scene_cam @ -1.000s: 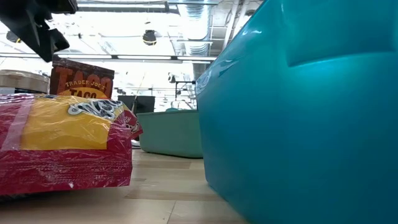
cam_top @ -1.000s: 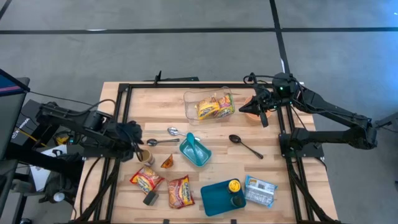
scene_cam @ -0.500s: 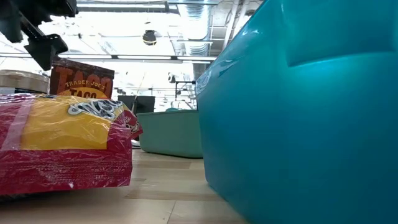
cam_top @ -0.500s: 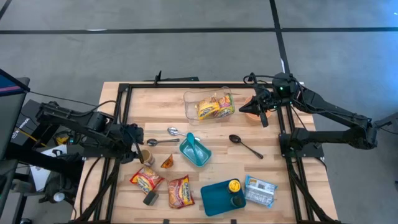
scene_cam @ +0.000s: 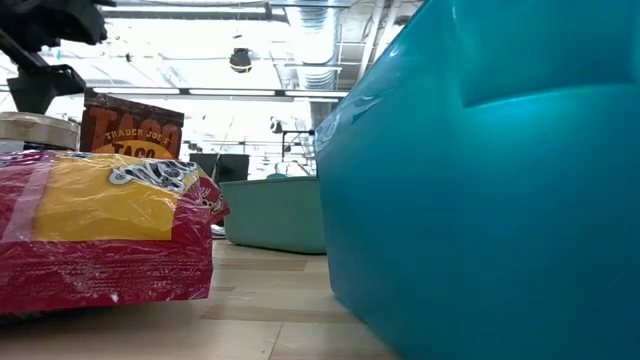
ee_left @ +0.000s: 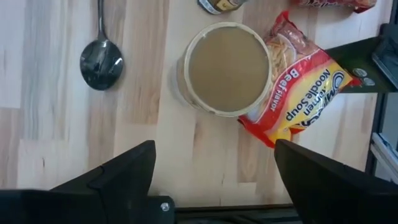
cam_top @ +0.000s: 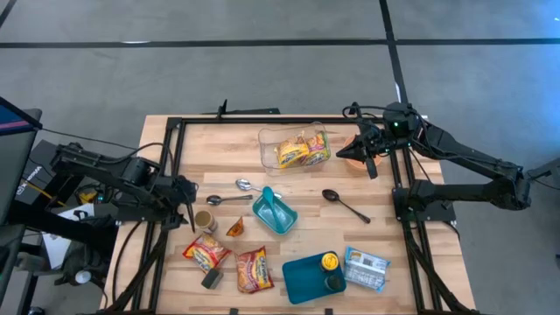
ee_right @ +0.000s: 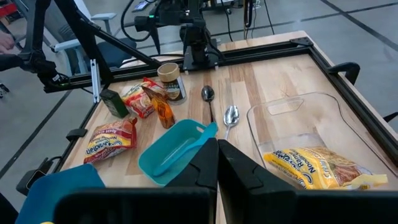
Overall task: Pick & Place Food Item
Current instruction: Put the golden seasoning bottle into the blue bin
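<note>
Pale wood of the tabotop is not the word we want: pale wood makes up the tabletop (cam_top: 219,149), and on it we see the small round cup (cam_top: 205,220) with its tan lid standing upright, our landmark. Just beside the cup, on the side toward the table's left edge, hangs the left gripper (cam_top: 185,210), its fingers spread wide apart around nothing; from its wrist we look straight down on the cup (ee_left: 225,70), free between the two dark fingers (ee_left: 118,174). Touching the cup lies a red and yellow beef noodle soup packet (ee_left: 298,93), and a metal spoon (ee_left: 101,56) lies near it on the other side. A teal scoop-shaped dish (cam_top: 274,210) sits a little farther from the cup, and well beyond it a clear container (cam_top: 294,147) holds another noodle packet. The right gripper (cam_top: 366,157) waits by that container, fingers pressed together.
</note>
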You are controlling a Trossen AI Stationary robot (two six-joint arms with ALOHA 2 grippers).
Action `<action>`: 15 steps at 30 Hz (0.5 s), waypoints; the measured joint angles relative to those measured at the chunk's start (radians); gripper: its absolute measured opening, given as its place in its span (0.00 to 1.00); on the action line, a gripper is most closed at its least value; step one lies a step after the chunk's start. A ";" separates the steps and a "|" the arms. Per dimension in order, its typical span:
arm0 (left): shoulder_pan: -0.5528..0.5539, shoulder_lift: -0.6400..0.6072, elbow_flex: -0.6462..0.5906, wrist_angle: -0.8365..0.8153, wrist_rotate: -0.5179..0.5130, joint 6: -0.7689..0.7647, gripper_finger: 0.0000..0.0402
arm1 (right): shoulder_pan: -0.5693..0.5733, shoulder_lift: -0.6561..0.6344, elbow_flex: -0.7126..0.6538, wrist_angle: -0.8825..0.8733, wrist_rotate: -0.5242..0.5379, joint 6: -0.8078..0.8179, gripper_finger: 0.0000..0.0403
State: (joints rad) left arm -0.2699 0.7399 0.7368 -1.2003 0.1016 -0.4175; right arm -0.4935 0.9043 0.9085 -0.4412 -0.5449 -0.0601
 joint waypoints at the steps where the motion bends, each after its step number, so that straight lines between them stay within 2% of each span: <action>1: 0.000 0.000 0.000 0.000 -0.006 0.000 0.80 | 0.000 0.000 0.000 0.000 0.000 0.000 0.00; 7: 0.000 -0.007 -0.061 0.018 -0.025 -0.001 0.79 | 0.000 0.000 0.000 0.000 0.000 0.000 0.00; 11: 0.000 -0.023 -0.120 0.094 -0.021 -0.005 0.79 | 0.000 0.000 0.000 -0.007 0.000 0.000 0.00; 15: 0.000 -0.031 -0.127 0.102 -0.008 -0.006 0.78 | 0.000 0.000 0.000 -0.018 0.001 0.000 0.00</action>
State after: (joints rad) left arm -0.2699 0.7093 0.6102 -1.0980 0.0936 -0.4236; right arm -0.4938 0.9044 0.9085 -0.4595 -0.5438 -0.0601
